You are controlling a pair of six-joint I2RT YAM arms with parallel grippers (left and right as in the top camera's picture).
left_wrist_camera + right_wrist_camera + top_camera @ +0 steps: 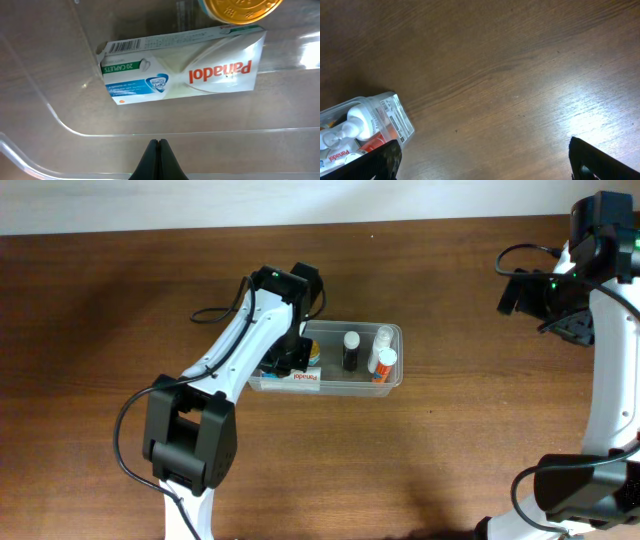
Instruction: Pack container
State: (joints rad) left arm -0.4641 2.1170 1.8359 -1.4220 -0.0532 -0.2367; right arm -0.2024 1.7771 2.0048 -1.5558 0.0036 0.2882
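Note:
The clear container [396, 332] sits mid-table. Inside lie a white Panadol box [300, 378], a black bottle [351, 350], a white bottle and an orange bottle with a white cap [384, 361]. My left gripper [285, 360] hangs over the container's left end. In the left wrist view its jaws [159, 143] are shut and empty, just short of the Panadol box [185, 70], with a gold cap [242, 9] beyond. My right gripper [570, 325] is far off at the right, raised. It stands wide open [485, 165] over bare wood, with the container's corner [395, 117] at the left.
The brown wooden table [450, 450] runs to a pale wall along the back edge. The left arm's white links and black cable [215, 315] lie left of the container. The right arm's base [580, 490] stands at the front right.

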